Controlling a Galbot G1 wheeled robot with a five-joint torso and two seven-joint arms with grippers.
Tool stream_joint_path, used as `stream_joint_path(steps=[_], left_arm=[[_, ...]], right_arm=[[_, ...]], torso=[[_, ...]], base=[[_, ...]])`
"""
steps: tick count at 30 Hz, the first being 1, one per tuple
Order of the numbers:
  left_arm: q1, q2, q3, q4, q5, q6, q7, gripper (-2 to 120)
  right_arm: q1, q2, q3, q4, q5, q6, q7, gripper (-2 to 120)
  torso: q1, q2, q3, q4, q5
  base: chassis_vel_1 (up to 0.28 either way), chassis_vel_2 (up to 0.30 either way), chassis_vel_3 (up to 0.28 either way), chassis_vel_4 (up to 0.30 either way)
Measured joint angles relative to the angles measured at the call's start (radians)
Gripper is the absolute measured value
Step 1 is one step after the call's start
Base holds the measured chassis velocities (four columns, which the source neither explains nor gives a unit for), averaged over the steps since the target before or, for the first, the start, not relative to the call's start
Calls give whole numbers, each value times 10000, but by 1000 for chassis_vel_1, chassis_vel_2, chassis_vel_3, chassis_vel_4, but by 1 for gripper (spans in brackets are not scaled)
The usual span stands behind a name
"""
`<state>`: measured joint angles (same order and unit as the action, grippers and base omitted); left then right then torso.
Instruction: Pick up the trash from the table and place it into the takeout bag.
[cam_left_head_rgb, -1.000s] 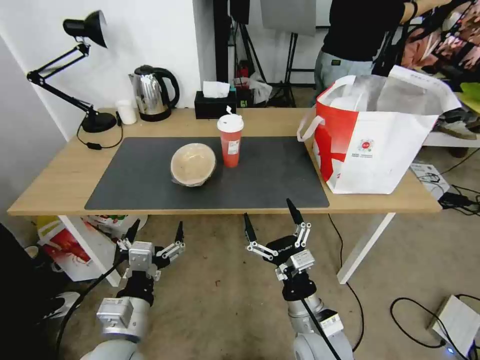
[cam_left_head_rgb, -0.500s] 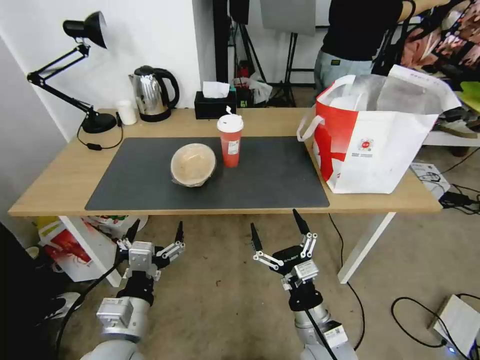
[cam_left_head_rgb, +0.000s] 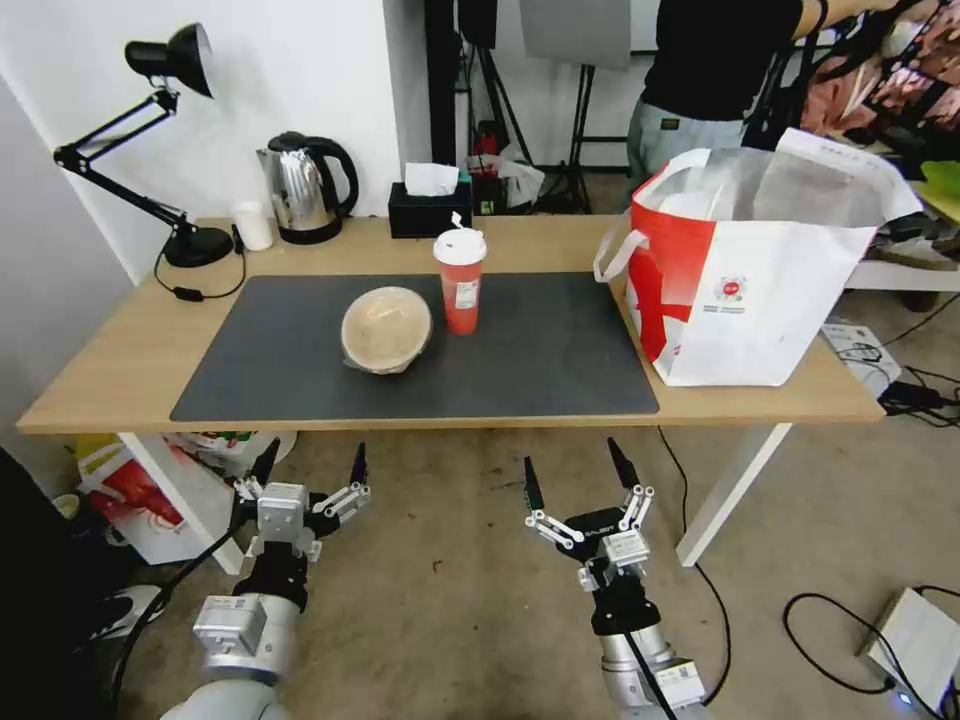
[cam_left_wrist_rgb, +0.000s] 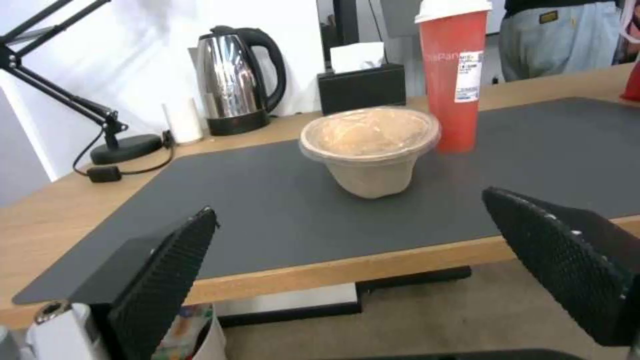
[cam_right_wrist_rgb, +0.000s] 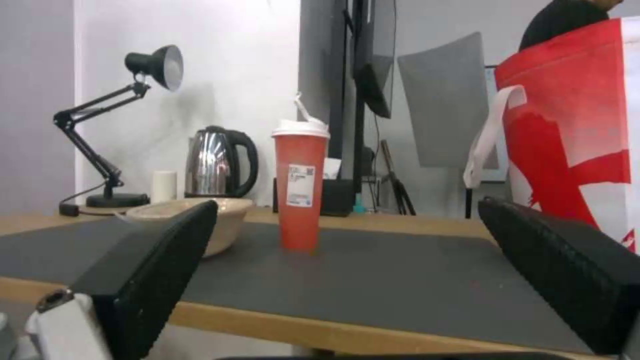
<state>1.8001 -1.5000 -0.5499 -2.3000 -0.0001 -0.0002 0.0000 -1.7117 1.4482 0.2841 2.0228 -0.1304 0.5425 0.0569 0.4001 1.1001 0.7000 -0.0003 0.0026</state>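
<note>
2 claws hung in front of and higher than the bench's (cam_left_head_rgb: 130, 360) front edge, left claw (cam_left_head_rgb: 310, 468) and right claw (cam_left_head_rgb: 578, 470) both spread wide, holding nothing. On the bench, the bowl (cam_left_head_rgb: 386, 328) sat just beside the cup (cam_left_head_rgb: 460, 280); the bag (cam_left_head_rgb: 745, 275) stood at its right end.

The takeout bag (cam_left_head_rgb: 760, 290) hid whatever lay inside it, and its small red logo (cam_left_head_rgb: 731, 289) was too small to read.
</note>
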Motion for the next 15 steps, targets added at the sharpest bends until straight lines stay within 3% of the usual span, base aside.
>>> stream_joint_path(steps=[4, 15], left_arm=[[0, 0, 0, 0, 0, 0, 0, 100], [0, 0, 0, 0, 0, 0, 0, 100]], right_arm=[[18, 31, -13, -20, 4, -45, 0, 100], [87, -21, -29, -102, 77, -88, -27, 100]], torso=[[0, 0, 0, 1, -25], [0, 0, 0, 4, -21]], base=[[0, 0, 0, 0], [0, 0, 0, 0]])
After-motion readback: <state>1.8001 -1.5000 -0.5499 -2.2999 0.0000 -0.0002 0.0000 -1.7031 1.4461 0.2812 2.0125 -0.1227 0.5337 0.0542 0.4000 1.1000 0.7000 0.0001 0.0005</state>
